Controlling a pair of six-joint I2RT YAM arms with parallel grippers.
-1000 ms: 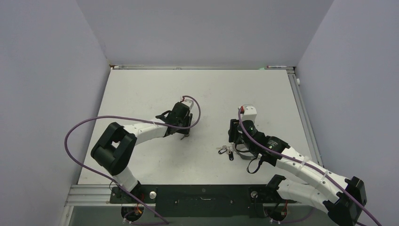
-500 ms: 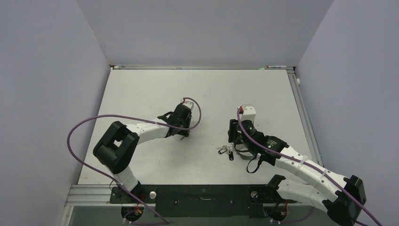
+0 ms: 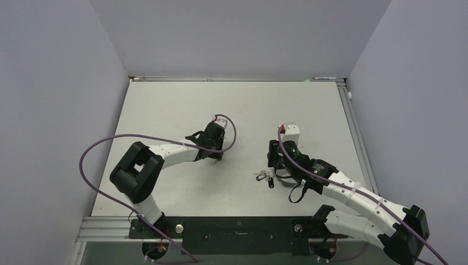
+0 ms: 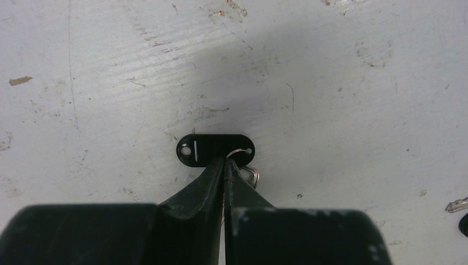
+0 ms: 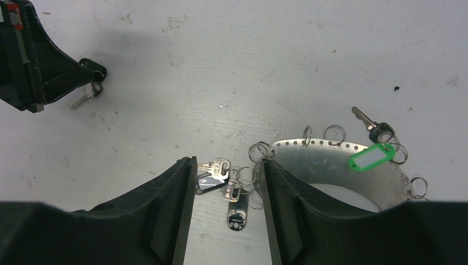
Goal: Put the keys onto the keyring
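Observation:
My left gripper [image 4: 225,161] is shut on a small wire ring that carries a black oval key tag [image 4: 214,150] and a silver key [image 4: 252,176], low on the table; it also shows in the top view [image 3: 216,157]. My right gripper [image 5: 226,178] is open and straddles a bunch of keys [image 5: 221,175]: two silver ones with two black tags, all lying on the table. The keyring [image 5: 331,160], a curved perforated silver band with small rings and a green tag [image 5: 371,158], lies just right of my right finger [image 5: 278,187]. The bunch also shows in the top view [image 3: 265,176].
A black-headed key [image 5: 371,125] lies by the green tag. My left gripper and its key [image 5: 83,100] show at the top left of the right wrist view. Grey walls enclose the white table [image 3: 237,105] on three sides. Purple cables loop off both arms.
My left gripper has closed on its ringed key. The right arm and the key bunch have not moved.

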